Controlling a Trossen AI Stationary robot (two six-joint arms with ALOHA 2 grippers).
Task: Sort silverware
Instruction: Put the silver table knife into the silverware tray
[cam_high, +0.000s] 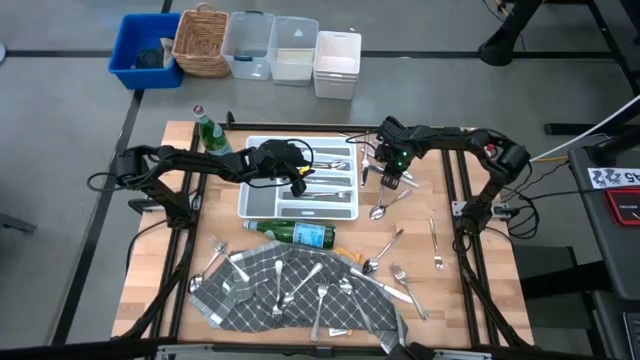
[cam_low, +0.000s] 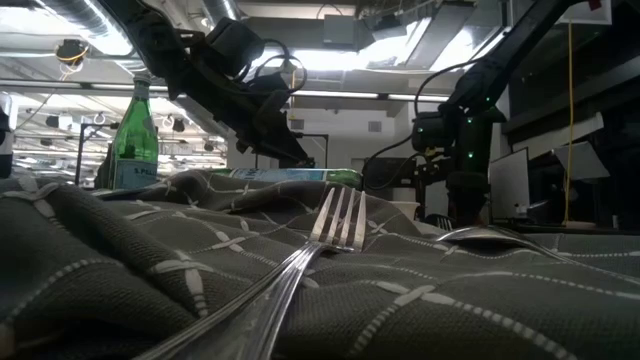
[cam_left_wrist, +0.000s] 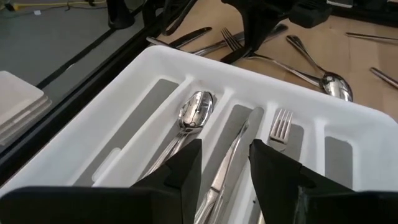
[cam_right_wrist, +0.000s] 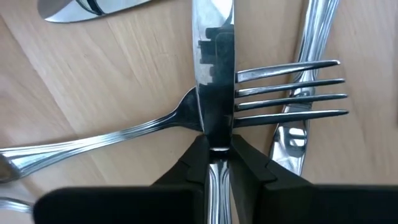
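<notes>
We see the right gripper (cam_right_wrist: 217, 163) down at the wooden table (cam_high: 480, 290), just beside the white tray (cam_high: 258, 152) on its right side, its two dark fingers drawn narrow against a knife (cam_right_wrist: 213, 74) that lies across a fork (cam_right_wrist: 286, 87). The fingers pinch the knife's blade where it crosses the fork's neck; another piece of silverware lies under the fork's tines. The right arm reaches in from the table's right edge, bent at the elbow, wrist pointing down.

The left gripper (cam_left_wrist: 225, 171) hovers over the tray with a gap between its fingers and nothing in them. Below it we see a spoon (cam_left_wrist: 193, 115), a second knife (cam_left_wrist: 233, 155) and a second fork (cam_left_wrist: 281, 124) in neighbouring compartments. More silverware (cam_high: 310, 285) lies scattered on the grey checked cloth (cam_high: 250, 265), well in front of the tray.
</notes>
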